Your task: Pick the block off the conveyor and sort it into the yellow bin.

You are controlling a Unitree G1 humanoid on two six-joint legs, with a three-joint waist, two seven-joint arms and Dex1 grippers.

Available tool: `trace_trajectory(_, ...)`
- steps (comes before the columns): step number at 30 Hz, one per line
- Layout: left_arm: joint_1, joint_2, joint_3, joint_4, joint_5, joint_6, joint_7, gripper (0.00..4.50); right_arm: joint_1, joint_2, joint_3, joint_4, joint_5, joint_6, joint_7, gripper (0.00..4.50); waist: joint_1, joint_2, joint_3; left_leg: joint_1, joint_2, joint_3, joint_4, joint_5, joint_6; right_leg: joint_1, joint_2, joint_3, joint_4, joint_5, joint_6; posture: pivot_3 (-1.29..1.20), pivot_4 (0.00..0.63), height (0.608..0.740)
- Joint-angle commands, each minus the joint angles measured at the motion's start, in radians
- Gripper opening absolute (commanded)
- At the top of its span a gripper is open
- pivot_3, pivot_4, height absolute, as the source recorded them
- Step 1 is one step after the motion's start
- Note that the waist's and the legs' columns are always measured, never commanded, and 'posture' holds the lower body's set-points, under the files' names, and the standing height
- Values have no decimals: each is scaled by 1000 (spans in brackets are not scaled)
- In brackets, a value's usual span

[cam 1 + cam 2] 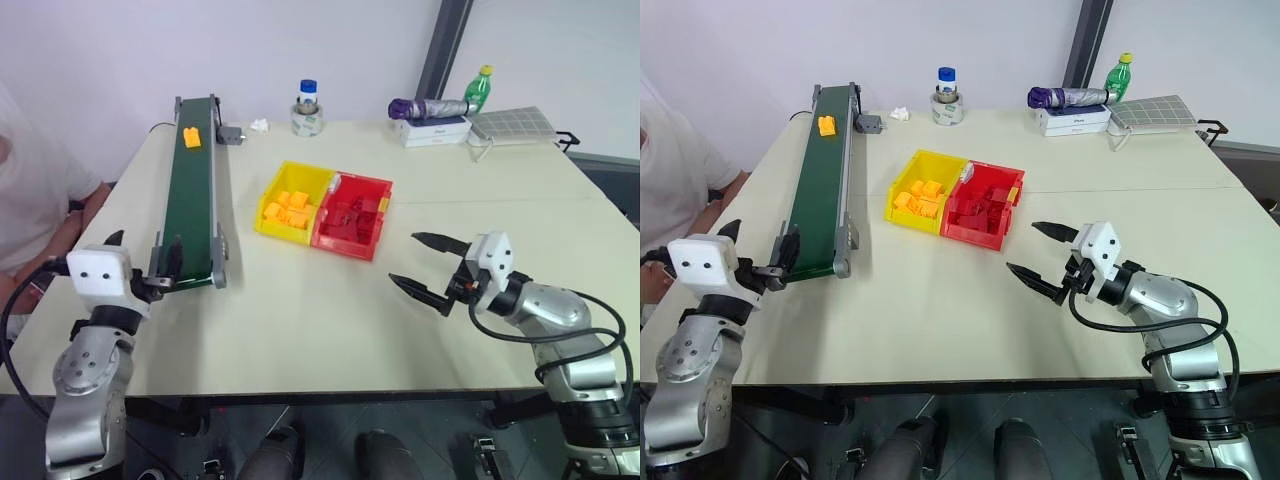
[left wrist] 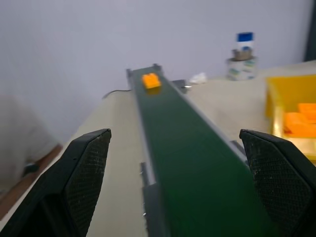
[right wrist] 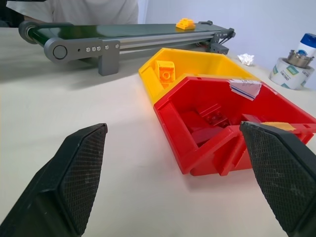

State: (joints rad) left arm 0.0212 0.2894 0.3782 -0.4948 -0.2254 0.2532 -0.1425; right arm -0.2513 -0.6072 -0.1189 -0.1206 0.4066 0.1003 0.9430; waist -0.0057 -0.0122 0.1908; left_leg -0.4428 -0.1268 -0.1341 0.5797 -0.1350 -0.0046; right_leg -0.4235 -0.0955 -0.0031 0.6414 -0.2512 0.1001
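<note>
1. Left eye view: your block (image 1: 192, 138) sits at the far end of the conveyor (image 1: 193, 200), not picked yet.
2. Your left gripper (image 1: 758, 255) is moving, wide open at the near end.
3. Your right gripper (image 1: 428, 267) is wide open too, holding nothing.
4. The yellow bin (image 1: 272, 205) already has other blocks; this 1 must still go in.

An orange block (image 1: 192, 138) rides the dark green conveyor (image 1: 192, 210); bins are yellow (image 1: 290, 200) and red (image 1: 352, 217).

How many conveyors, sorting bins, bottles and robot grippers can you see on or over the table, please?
Conveyor: 1
Bins: 2, the yellow bin and the red bin
Bottles: 2, green bottle and white bottle
Grippers: 2, left gripper and right gripper
Total: 7
</note>
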Motion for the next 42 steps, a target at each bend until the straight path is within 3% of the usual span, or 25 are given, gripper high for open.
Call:
trace_trajectory(1,29,-27,9,-78,26,0,55,4387,-18,-5,-10,-11,7,-18,5,4500,-1,0,0,0,0,0,0,0,0,0,0,0,0,0,0,0,150,740)
trace_trajectory(21,0,-73,2,-79,70,37,156,4387,-30,5,-1,6,3,-31,2,4500,-1,0,0,0,0,1,0,0,0,0,0,0,-1,0,0,0,150,740)
trace_trajectory(31,-108,-73,-5,-32,26,146,173,4387,-23,10,8,0,1,-38,-5,4500,2,0,0,0,1,1,0,0,0,0,1,-1,-1,0,0,0,150,740)
trace_trajectory(42,-364,68,-19,199,27,320,125,4387,-18,17,10,-9,-3,-39,-16,4500,18,0,0,1,1,1,0,0,0,0,1,-1,0,1,0,0,150,740)
